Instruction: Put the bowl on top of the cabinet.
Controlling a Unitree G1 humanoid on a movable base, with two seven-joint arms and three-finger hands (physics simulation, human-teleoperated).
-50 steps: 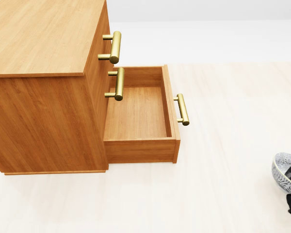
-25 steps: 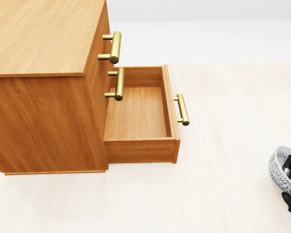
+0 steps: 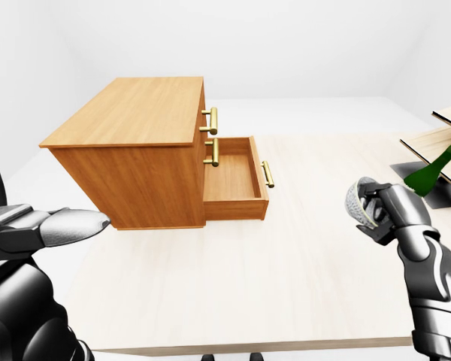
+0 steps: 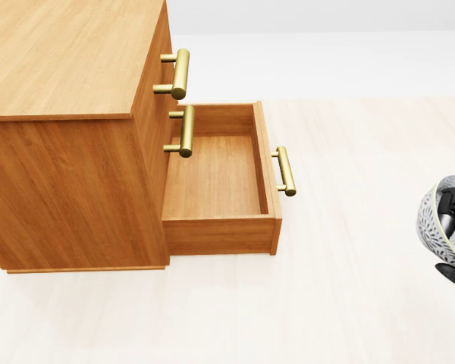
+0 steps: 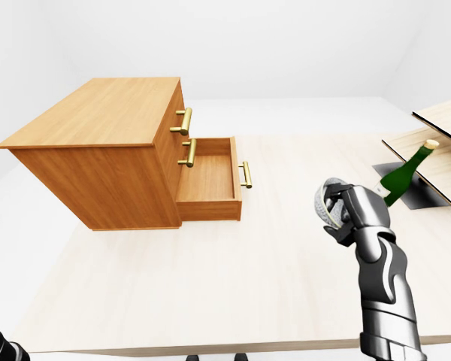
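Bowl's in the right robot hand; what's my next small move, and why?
Probably carry the right robot hand left toward the cabinet top, staying above the open drawer: it grips the bowl, tilted, well right of the cabinet in both eye views.

Right hand point(image 5: 353, 212) raised, fingers point(image 5: 340, 232) closed round bowl point(image 4: 438, 218), left hand point(image 3: 41, 229) extended, open

Brown wooden cabinet point(image 3: 128, 128) at left-eye view's left on pale wooden bench point(image 3: 286, 278), drawer point(image 3: 233, 180) open rightward; green glass bottle point(image 3: 428, 171) far right.

Tilted grey patterned bowl point(image 4: 438, 221), well right of wooden cabinet point(image 4: 76, 144).
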